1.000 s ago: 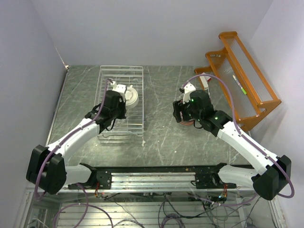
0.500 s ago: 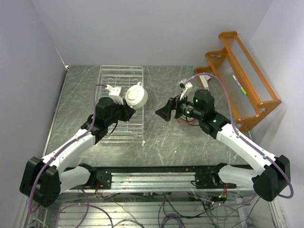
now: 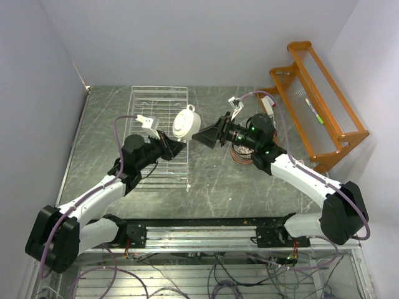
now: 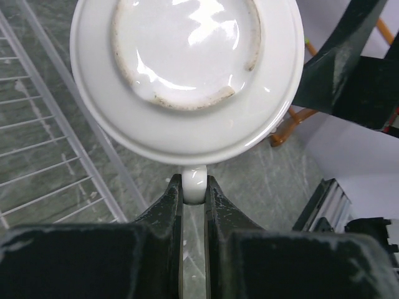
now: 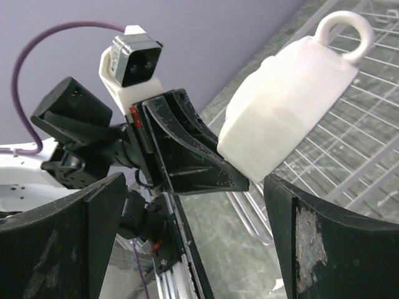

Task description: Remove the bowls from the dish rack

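My left gripper (image 3: 174, 144) is shut on a small handle (image 4: 194, 185) of a cream bowl (image 3: 185, 123), held tilted on edge in the air over the right rim of the white wire dish rack (image 3: 159, 89). The left wrist view shows the bowl's underside (image 4: 187, 68). My right gripper (image 3: 206, 136) stands open and points left, just right of the bowl and apart from it. In the right wrist view the bowl (image 5: 287, 124) hangs ahead of my open fingers (image 5: 324, 249). A reddish-brown bowl (image 3: 240, 156) sits on the table, partly hidden under my right arm.
An orange wooden shelf rack (image 3: 318, 106) stands at the back right against the wall. A small white scrap (image 3: 187, 185) lies on the grey table by the rack's near right corner. Rack wires (image 4: 43, 156) run below the held bowl.
My left arm has lifted the cream bowl out of the rack and carried it right. My right gripper opened wide and swung left from the table bowl toward the cream bowl.
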Controlling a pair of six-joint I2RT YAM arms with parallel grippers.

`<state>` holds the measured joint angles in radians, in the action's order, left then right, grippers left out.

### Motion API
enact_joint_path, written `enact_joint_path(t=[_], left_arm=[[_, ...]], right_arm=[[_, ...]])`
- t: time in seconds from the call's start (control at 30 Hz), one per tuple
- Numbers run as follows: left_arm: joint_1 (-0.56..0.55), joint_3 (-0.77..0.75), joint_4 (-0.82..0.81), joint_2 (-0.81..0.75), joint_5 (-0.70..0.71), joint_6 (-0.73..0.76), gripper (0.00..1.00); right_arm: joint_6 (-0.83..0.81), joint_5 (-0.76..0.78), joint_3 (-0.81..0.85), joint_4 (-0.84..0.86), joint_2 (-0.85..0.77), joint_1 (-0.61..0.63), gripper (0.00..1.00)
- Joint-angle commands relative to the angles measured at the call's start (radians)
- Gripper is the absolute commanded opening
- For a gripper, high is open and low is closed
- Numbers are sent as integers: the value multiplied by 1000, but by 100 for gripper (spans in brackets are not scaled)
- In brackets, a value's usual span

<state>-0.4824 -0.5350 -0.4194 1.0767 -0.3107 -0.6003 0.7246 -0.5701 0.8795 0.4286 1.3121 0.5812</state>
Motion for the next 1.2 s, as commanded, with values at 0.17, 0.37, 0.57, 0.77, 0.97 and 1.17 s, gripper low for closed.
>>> enact_joint_path(t=[0.17, 0.37, 0.57, 0.77, 0.97, 1.17], left_arm=[[-1, 8, -350, 21, -131, -96, 7], [1, 20, -459, 54, -158, -161, 7], [2, -6, -442, 79, -168, -170, 7], [2, -3, -626, 157, -246, -291, 7], [5, -4, -923, 276, -337, -492, 7], [6, -21, -1225, 407, -396, -690, 7]], right_arm=[[129, -65, -16, 249, 59, -4, 86], [148, -76, -63, 324, 30, -12, 83], [53, 14, -100, 195, -83, -32, 84], [37, 8, -134, 175, -142, -82, 83], [61, -30, -164, 213, -165, -141, 82], [81, -94, -146, 264, -134, -147, 80]])
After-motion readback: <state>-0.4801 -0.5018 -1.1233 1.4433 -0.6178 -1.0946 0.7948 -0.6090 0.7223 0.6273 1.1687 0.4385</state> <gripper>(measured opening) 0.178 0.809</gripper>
